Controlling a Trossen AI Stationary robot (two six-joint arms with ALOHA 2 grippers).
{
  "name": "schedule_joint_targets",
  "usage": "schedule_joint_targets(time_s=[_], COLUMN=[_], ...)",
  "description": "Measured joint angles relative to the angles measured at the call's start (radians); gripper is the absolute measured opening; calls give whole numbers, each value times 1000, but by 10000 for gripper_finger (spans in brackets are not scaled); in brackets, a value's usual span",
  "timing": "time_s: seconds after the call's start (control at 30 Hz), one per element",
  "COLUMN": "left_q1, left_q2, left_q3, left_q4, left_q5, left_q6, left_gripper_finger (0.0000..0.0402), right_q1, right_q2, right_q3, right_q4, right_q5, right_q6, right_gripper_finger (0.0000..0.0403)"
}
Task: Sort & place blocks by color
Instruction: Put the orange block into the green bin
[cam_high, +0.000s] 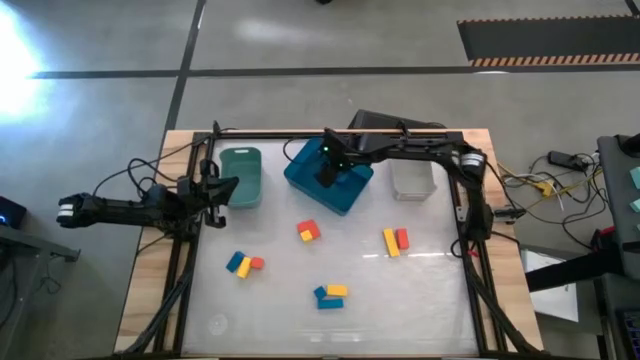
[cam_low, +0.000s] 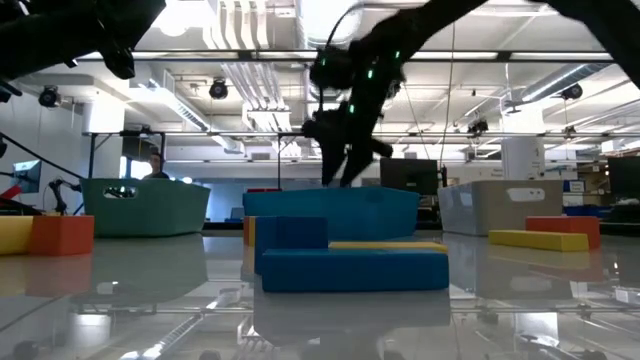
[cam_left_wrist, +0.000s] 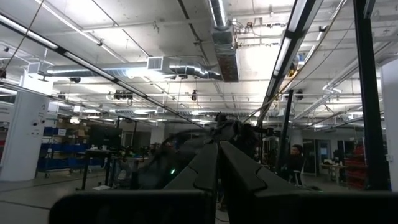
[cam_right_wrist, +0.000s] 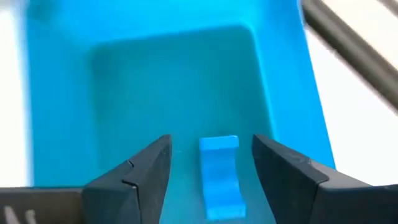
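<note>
Below right hand's (cam_right_wrist: 211, 171) spread fingers, blue block (cam_right_wrist: 219, 174) (untouched), in blue bin (cam_right_wrist: 174, 81)

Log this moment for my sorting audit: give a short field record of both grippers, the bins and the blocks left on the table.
right gripper: open, above the blue bin
blue block: below the open fingers, inside the bin
left gripper: shut, parked above the table's left side
bins: green bin, blue bin, grey bin along the far side
blocks on table: four small clusters of red, yellow and blue
</note>
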Motion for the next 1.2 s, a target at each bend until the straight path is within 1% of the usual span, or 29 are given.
schedule_joint_targets(time_s=[0.1,0.2,0.33,0.43,0.53,0.63,0.83,0.93,1.0,1.1,1.17,1.2], left_q1=[0,0,0,0,-2,-3,-27,-42,-56,-84,-106,-116], left_q2=[5,29,76,123,184,254,414,491,544,597,623,631], left_q3=[0,0,1,15,40,63,146,212,263,358,432,470], left_q4=[-18,-18,-18,-17,-16,-17,-27,-29,-97,-251,-407,-511], left_q5=[0,-3,-23,-23,-23,-22,-9,10,31,65,90,112], left_q6=[-1,-54,-113,-166,-194,-256,-322,-369,-390,-397,-398,-398], left_gripper_finger=[0,0,0,0,0,0,0,0,0,0,0,0], right_q1=[49,110,207,279,336,380,422,424,424,424,424,424], right_q2=[-75,-151,-262,-348,-435,-511,-613,-655,-680,-706,-718,-723], right_q3=[-16,-55,-173,-304,-443,-578,-807,-878,-914,-954,-976,-980], right_q4=[2,9,85,200,333,486,821,893,931,972,981,984], right_q5=[-2,2,44,69,74,75,74,75,74,74,75,75], right_q6=[-25,-58,-82,-86,-129,-161,-225,-242,-252,-270,-280,-281], right_gripper_finger=[212,210,210,210,210,210,210,210,210,210,210,210])
